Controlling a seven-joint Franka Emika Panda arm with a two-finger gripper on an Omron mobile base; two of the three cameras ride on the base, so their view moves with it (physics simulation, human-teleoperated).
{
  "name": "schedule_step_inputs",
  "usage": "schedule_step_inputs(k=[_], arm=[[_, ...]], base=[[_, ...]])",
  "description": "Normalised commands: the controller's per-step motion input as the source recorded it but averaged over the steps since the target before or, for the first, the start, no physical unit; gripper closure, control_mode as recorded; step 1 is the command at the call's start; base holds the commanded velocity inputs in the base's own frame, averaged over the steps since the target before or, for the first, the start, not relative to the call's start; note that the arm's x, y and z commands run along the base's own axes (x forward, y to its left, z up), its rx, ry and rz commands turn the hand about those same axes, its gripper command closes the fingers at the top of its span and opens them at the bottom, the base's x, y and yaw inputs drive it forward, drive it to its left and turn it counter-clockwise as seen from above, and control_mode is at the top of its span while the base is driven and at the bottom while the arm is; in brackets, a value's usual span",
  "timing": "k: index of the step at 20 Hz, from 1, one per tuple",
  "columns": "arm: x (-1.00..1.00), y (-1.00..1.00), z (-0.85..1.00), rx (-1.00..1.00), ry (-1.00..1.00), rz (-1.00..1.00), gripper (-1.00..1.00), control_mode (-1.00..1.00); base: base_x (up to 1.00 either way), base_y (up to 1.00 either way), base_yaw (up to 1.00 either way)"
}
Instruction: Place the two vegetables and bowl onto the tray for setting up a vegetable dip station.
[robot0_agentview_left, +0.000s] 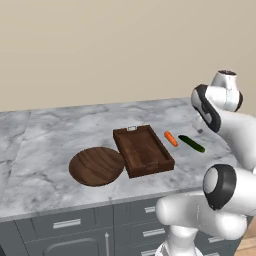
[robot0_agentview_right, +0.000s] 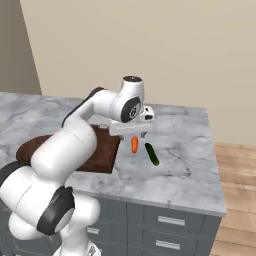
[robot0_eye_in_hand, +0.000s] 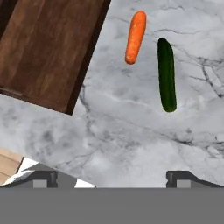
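wide-open, empty gripper (robot0_eye_in_hand: 111, 177) hangs above bare counter (robot0_eye_in_hand: 131, 131), facing carrot (robot0_eye_in_hand: 135, 37) and green vegetable (robot0_eye_in_hand: 166, 74) beside the tray (robot0_eye_in_hand: 43, 52), likely lining up a pick.

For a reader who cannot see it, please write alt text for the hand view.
An orange carrot and a dark green cucumber lie side by side, apart, on the marble counter. A wooden tray lies nearby, its corner showing.

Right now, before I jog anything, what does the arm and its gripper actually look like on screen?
The arm is built of glossy white rounded segments with dark, near-black bands at the joints. A round dark cap marks the wrist joint in the right base view. The gripper ends in two small dark grey, blocky finger tips. No cables are visible, but a small white logo marks the wrist cap.
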Motion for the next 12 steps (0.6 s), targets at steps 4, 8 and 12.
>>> schedule_step_inputs(k=[4, 8, 12], arm=[[0.43, -0.32, -0.42, 0.0, 0.07, 0.0, -1.0, -1.0], [0.54, -0.31, -0.44, 0.01, 0.0, 0.0, -1.0, -1.0], [0.56, -0.11, -0.46, 0.0, 0.0, 0.0, -1.0, -1.0]], base=[[0.0, 0.0, 0.0], [0.0, 0.0, 0.0], [0.0, 0.0, 0.0]])
